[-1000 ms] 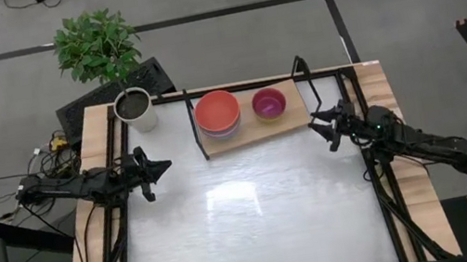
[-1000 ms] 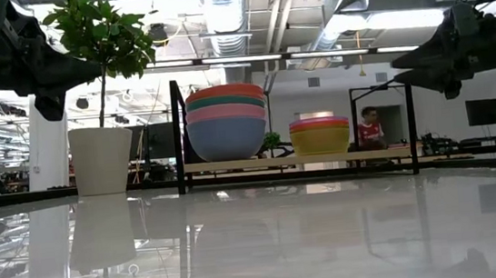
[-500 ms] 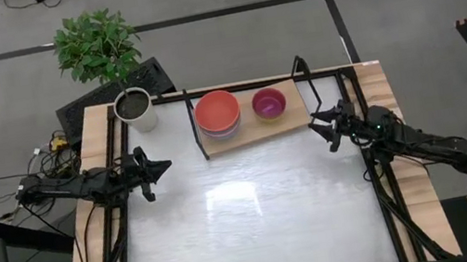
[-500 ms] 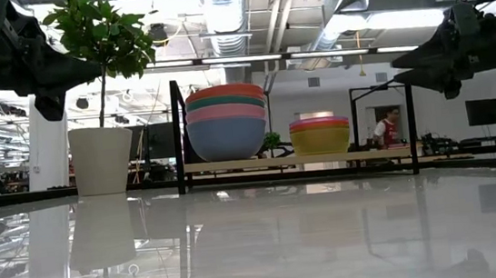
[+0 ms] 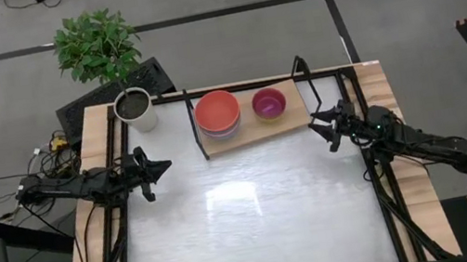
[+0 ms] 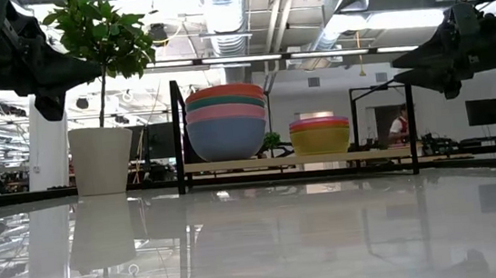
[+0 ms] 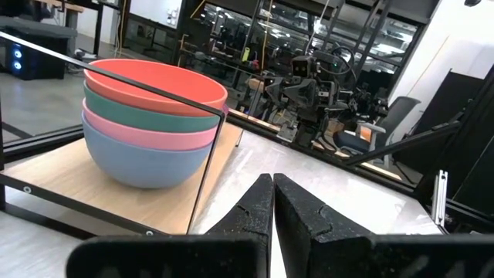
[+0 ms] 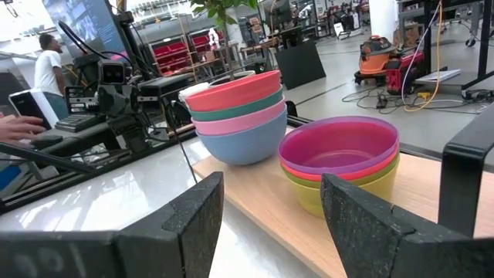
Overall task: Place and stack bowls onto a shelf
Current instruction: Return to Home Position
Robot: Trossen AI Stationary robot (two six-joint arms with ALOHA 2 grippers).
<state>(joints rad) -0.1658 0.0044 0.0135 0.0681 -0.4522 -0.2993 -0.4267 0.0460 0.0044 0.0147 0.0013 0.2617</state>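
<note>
Though both empty — left tool [image 7: 272, 181] closed, right tool [image 8: 272, 189] agape.

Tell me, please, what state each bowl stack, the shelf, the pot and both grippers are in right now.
big bowl stack: four nested upright on the shelf, blue lowest, orange-red on top.
small bowl stack: nested upright beside it, yellow lowest, purple on top.
shelf: standing on the table, carrying both stacks.
white plant pot: upright, on the table beside the shelf.
left gripper: shut, empty.
right gripper: open, empty.
</note>
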